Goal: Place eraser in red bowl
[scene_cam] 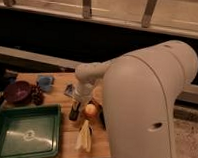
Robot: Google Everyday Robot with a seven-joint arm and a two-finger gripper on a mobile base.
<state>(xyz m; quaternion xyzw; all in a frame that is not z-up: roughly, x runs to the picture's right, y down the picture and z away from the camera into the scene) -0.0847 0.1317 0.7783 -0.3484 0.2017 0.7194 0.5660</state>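
Observation:
My gripper (77, 103) hangs down from the white wrist over the middle of the wooden table (56, 99). The small dark block at its tip is my own black fingertips. I cannot tell whether the eraser is held. A small round orange-red thing, which looks like a fruit (91, 109), lies just to the right of the fingertips, partly behind my arm.
A green tray (24, 132) fills the front left. A dark maroon bowl (18, 91) and dark grapes (37, 96) are at the left. A blue object (45, 81) lies behind. A pale yellow object (84, 136) lies near the front edge. My big white arm (146, 106) hides the table's right side.

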